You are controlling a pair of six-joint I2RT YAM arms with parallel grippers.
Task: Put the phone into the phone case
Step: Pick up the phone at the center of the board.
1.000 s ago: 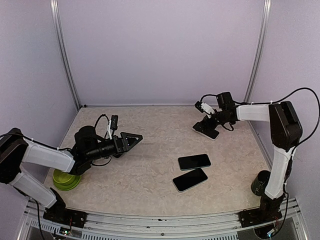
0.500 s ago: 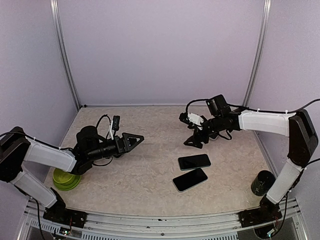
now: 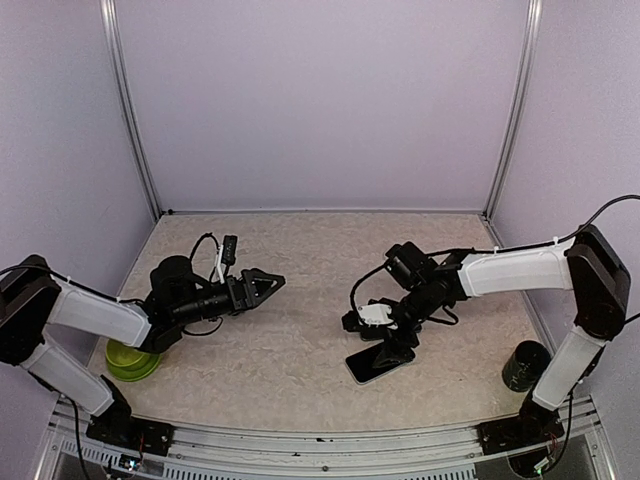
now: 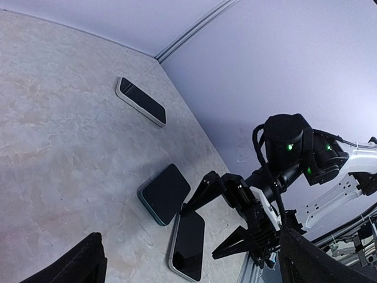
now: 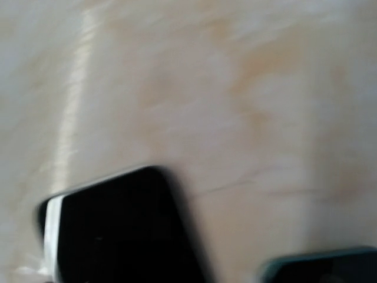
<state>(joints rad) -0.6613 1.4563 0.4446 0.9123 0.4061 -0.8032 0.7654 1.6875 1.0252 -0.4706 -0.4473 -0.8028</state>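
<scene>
The right tool (image 3: 383, 338), jaws apart, is hovering just over the phone (image 3: 366, 368) beside the phone case (image 4: 165, 193), probably to grasp it; the left tool (image 3: 274, 281) is idling, jaws apart.

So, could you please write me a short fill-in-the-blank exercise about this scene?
1. The green bowl lies on the robot's ___ side.
2. The left pincer and the right pincer are both ___.
3. The right pincer hovers over the phone beside the ___-rimmed phone case.
4. The dark cup stands on the robot's ___ side.
Missing words: left; open; teal; right.
</scene>
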